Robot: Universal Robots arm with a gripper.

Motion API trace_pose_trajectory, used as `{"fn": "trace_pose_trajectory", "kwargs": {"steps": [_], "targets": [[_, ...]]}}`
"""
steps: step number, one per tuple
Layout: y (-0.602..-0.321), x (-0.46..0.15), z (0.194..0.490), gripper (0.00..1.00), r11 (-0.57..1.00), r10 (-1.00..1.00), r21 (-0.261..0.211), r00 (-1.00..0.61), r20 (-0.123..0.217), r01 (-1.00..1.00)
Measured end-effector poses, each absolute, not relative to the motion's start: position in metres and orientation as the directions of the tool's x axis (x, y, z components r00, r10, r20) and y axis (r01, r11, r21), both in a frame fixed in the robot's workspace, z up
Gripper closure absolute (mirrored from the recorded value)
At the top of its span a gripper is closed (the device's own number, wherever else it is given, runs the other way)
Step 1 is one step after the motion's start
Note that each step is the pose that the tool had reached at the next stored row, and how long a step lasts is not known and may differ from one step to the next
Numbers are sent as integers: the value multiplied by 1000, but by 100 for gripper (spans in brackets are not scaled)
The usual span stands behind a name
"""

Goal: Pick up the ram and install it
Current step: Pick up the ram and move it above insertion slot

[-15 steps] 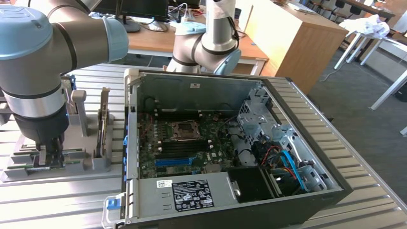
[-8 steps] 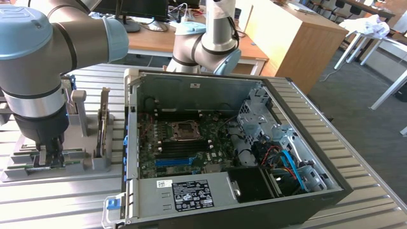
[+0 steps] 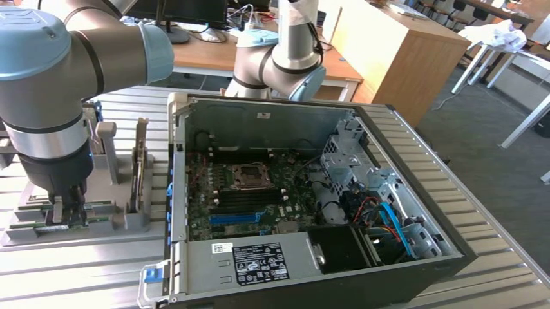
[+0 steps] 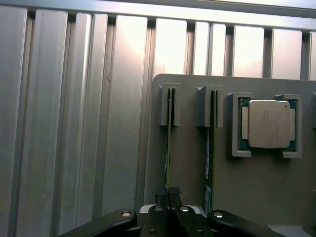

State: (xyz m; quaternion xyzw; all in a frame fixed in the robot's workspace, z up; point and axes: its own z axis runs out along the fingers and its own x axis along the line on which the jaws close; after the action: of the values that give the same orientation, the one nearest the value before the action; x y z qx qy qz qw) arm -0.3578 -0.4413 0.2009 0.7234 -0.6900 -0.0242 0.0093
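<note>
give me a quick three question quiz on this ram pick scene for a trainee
1. True or false: the jaws are shut on a ram stick standing on edge in the grey holder.
2. What sits in the holder's square recess? A) hard drive B) processor chip C) fan
3. Fill in: the computer case beside the holder has its side panel ____.
Key: 1 true; 2 B; 3 off (open).
</note>
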Motion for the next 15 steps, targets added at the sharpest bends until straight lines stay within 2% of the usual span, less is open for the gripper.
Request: {"fn": "trace_pose_trajectory", "kwargs": {"steps": [15], "targets": [[-441, -358, 201, 89, -40, -999, 47, 39, -22, -998]]}}
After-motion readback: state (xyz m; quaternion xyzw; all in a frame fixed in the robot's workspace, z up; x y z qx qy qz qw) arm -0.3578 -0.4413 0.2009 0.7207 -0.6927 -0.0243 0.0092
